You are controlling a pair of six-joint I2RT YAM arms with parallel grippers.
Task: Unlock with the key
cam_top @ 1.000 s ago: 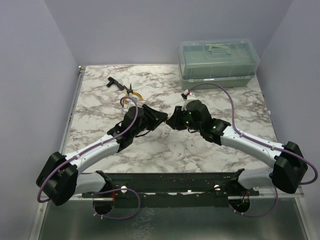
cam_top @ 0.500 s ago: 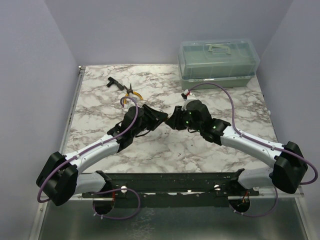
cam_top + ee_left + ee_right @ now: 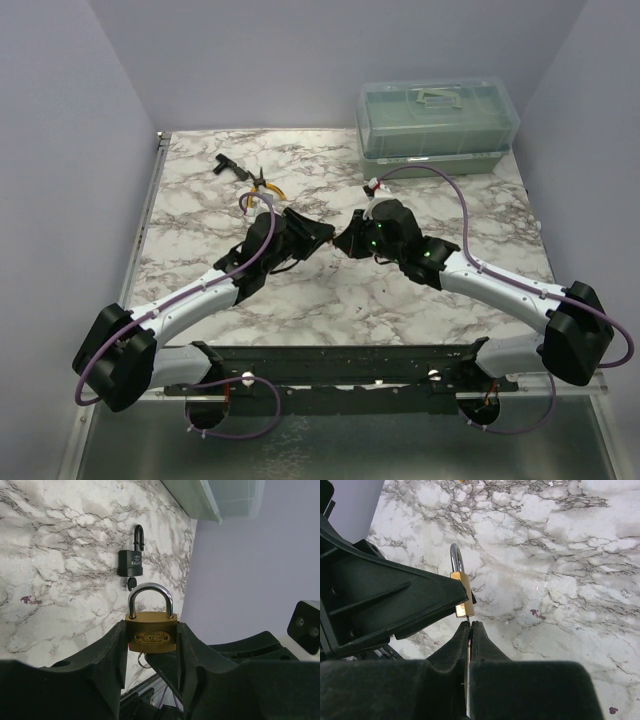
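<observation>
From their bases at the near edge, both arms reach inward and meet over the middle of the marble surface (image 3: 330, 305). The left pincer (image 3: 151, 647) is clamped on the brass padlock (image 3: 150, 630), with its fingers (image 3: 112, 650) pressing the two sides of the body. Both legs of the steel shackle sit in the body, and the shackle points away from the right pincer (image 3: 469, 630).

That pincer sits at the padlock's underside. Its fingers (image 3: 482, 647) are pressed together on the key (image 3: 469, 626), which shows only as a thin metal edge between the tips. The tips are just beside the padlock's bottom, but I cannot tell whether the key is in the keyhole.

Beyond the brass padlock, in the left wrist view, a black padlock (image 3: 131, 560) lies flat on the surface. Farther back on the left lie yellow-handled pliers (image 3: 266, 186) and, past them, a black bit (image 3: 226, 166). At the far right edge stands a closed, clear-green box (image 3: 438, 125).
</observation>
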